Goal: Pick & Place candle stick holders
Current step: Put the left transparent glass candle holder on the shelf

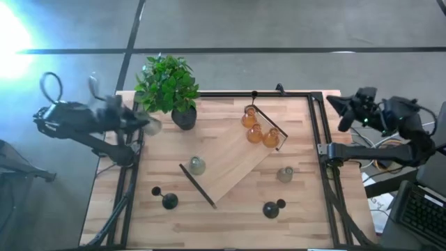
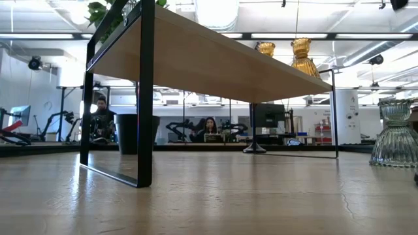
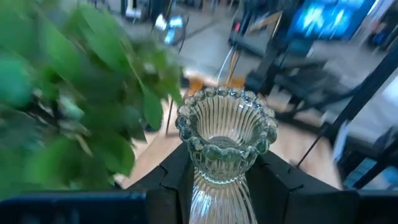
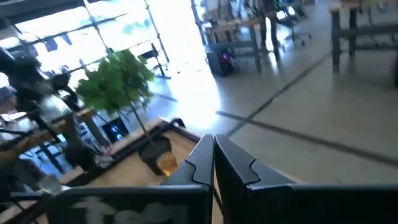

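Left gripper [image 3: 217,186] clamps ribbed pale green glass holder [image 3: 225,140], scalloped rim, leafy plant [image 3: 74,93] beside; right gripper [image 4: 213,163] closed, empty.

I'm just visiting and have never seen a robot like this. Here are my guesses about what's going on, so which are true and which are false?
1. The left gripper holds a pale green glass holder. True.
2. Three amber holders stand on the raised wooden shelf. True.
3. The right gripper is carrying a black holder. False: it is shut and holds nothing, out past the table's right edge.
4. The potted plant sits at the table's right corner. False: it is at the far left corner, next to the left gripper.
5. Black holders stand on the table itself, not on the shelf. True.
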Robot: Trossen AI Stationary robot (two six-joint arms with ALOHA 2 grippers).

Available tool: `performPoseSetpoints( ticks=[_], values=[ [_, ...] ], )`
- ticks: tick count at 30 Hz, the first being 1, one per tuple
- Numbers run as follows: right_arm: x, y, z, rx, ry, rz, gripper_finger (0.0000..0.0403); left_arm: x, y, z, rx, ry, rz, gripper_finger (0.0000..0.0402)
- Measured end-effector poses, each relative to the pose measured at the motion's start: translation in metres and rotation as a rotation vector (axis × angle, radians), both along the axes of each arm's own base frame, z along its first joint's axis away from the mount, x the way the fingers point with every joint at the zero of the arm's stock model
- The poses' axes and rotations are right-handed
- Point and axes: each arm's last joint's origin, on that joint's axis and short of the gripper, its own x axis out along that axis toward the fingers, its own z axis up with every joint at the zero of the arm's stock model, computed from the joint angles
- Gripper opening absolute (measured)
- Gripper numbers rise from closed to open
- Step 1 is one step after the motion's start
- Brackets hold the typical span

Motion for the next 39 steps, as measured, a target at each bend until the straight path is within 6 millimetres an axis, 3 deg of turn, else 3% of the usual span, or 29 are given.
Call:
performPoseSetpoints(
  ticks=[7, 15, 19, 25, 39],
  values=[
    [-0.032, 0.006, -0.038, 0.122, -0.179, 0.030, 0.0008, -0.008, 0.003, 0.020, -0.011, -0.063, 0.006, 0.0119],
    [-0.020, 0.006, -0.090, -0.230, 0.093, 0.125, 0.0008, 0.008, -0.003, 0.023, -0.004, -0.042, -0.031, 0.0119],
    [-0.023, 0.007, -0.085, -0.307, 0.099, 0.161, 0.0008, 0.026, -0.010, 0.025, -0.003, -0.043, -0.078, 0.0119],
    [-0.021, 0.006, -0.085, -0.289, 0.109, 0.121, 0.0008, 0.050, -0.020, 0.034, 0.036, -0.112, -0.154, 0.0119],
    [-0.019, 0.006, -0.081, -0.277, 0.111, 0.124, 0.0008, 0.101, -0.036, 0.030, 0.160, -0.077, -0.191, 0.0119]
  ],
)
